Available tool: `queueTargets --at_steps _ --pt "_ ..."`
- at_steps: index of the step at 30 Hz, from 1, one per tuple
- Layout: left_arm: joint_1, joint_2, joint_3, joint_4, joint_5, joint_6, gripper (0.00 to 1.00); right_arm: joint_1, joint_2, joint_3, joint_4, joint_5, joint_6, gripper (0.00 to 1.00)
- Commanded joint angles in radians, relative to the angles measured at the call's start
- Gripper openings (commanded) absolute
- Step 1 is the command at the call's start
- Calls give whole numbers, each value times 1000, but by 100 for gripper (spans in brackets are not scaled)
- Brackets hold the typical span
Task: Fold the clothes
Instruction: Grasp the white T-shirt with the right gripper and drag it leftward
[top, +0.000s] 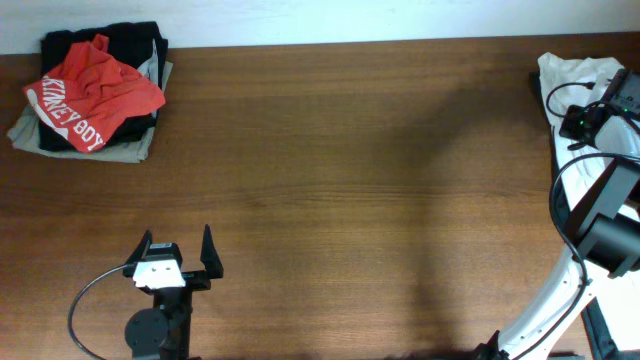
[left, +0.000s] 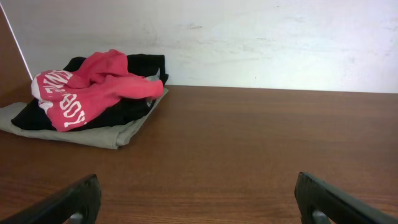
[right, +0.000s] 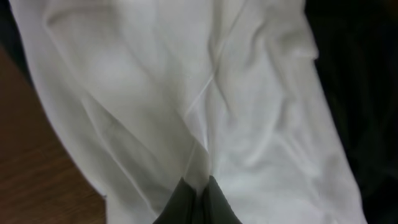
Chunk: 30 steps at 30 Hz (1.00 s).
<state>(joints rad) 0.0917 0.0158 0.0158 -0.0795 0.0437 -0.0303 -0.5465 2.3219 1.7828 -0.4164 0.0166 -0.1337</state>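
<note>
Right jaws close together on a thin ridge of the clothes, soft creased white fabric at the far right edge of the bench; only the right wrist view shows this pinch. Left jaws gape over bare wood, facing a crumpled red shirt.
</note>
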Motion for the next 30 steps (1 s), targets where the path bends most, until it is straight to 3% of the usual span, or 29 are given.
queueTargets --at_steps 1,6,11,21,23,26,27,30 --pt "-4 -5 -7 -1 -7 1 99 25 -169 18 -12 -34 84 4" --pt "-4 -5 -7 -1 -7 1 99 138 -296 18 -23 -36 84 4" --pt "-4 -5 -7 -1 -7 1 99 357 -388 18 -14 -68 84 4" --pt "-4 -5 -7 -1 -7 1 99 932 -371 18 19 -117 91 4" --pt "-4 -5 -7 -1 -7 1 99 1032 -356 18 24 -113 91 15" --pt "-4 -5 -7 -1 -7 1 99 1180 -338 18 28 -45 91 60" --pt "-4 -5 -7 -1 -7 1 99 1211 -338 18 29 6 91 70" --pt "-4 -5 -7 -1 -7 1 99 1252 -348 19 56 151 109 79"
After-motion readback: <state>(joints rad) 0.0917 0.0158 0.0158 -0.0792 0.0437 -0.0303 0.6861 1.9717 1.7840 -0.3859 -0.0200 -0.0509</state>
